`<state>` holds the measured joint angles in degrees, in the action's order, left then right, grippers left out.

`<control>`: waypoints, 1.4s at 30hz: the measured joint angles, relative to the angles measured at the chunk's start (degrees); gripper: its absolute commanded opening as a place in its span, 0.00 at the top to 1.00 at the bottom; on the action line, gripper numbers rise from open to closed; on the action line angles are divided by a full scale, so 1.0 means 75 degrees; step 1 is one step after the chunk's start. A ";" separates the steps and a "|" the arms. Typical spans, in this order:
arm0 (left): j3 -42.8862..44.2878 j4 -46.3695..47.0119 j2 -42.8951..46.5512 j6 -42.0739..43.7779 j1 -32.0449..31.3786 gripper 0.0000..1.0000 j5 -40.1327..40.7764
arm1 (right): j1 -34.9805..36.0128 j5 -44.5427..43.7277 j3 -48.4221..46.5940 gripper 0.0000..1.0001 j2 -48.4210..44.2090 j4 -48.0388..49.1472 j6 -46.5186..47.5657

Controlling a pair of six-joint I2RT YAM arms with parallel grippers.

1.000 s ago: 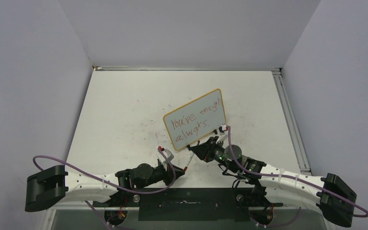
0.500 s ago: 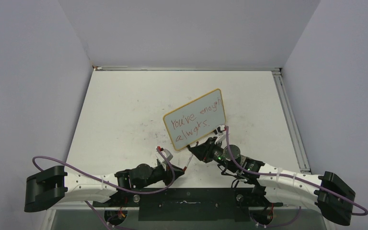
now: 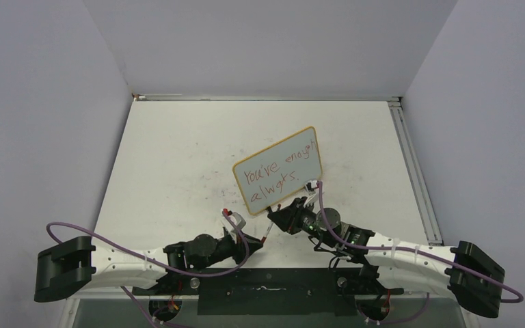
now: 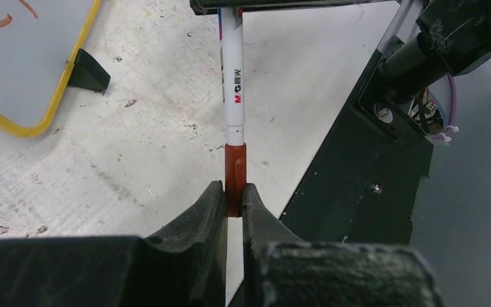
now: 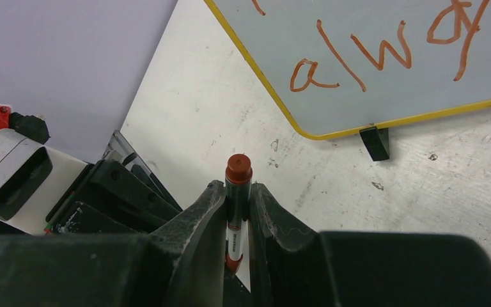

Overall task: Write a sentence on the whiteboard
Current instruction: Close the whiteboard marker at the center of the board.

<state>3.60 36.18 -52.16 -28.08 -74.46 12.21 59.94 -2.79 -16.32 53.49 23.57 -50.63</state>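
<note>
One marker (image 4: 233, 83) in left tool (image 4: 231, 192) and right tool (image 5: 236, 192); one whiteboard (image 3: 278, 169).

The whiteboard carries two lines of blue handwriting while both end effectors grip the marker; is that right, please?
Not quite: the handwriting on the whiteboard is red, not blue, as the right wrist view shows. It does run in two lines, and the left end effector and right end effector both grip the marker.
</note>
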 measured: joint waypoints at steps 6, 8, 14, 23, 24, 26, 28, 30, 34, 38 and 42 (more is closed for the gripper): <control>0.0015 0.0087 -0.0050 0.0096 -0.0029 1.00 0.0259 | 0.0219 -0.0204 -0.0070 0.95 0.0026 -0.0009 0.0256; 0.0052 0.0204 -0.0204 0.0181 -0.0026 1.00 0.0323 | 0.0347 -0.0393 -0.0210 0.95 0.0047 -0.0137 0.0481; 0.0248 0.0839 -0.1064 0.0452 0.0128 1.00 0.0213 | 0.1035 -0.1306 -0.0667 0.95 0.0096 -0.0796 0.1495; 0.0484 0.1848 -0.2672 0.0921 0.0717 1.00 -0.0749 | 0.2314 -0.3220 -0.0836 0.95 0.0472 -0.1212 0.2731; 0.0527 0.1906 -0.2856 0.0982 0.0752 1.00 -0.0796 | 0.2451 -0.3430 -0.0866 0.95 0.0583 -0.1276 0.2818; 0.0542 0.2133 -0.3238 0.1043 0.0819 1.00 -0.0877 | 0.2748 -0.3809 -0.0935 0.95 0.0807 -0.1405 0.2929; 0.0542 0.2343 -0.3529 0.1070 0.0851 1.00 -0.0912 | 0.3066 -0.4240 -0.0965 0.95 0.0991 -0.1478 0.3010; 0.0542 0.2527 -0.3789 0.1096 0.0860 1.00 -0.0938 | 0.3351 -0.4599 -0.0970 0.95 0.1157 -0.1539 0.3054; 0.0539 0.3022 -0.4395 0.1122 0.0901 1.00 -0.0950 | 0.3625 -0.5047 -0.1087 0.95 0.1629 -0.1647 0.3031; 0.0458 0.3599 -0.4747 0.1099 0.0950 1.00 -0.0924 | 0.3786 -0.5426 -0.1384 0.95 0.2066 -0.1848 0.2978; 0.0370 0.3987 -0.4951 0.1061 0.0959 1.00 -0.0892 | 0.3821 -0.5601 -0.1585 0.95 0.2311 -0.1985 0.2862</control>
<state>6.37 66.08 -89.30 -20.12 -67.26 5.52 88.60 -44.80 -28.21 70.83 8.69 -29.17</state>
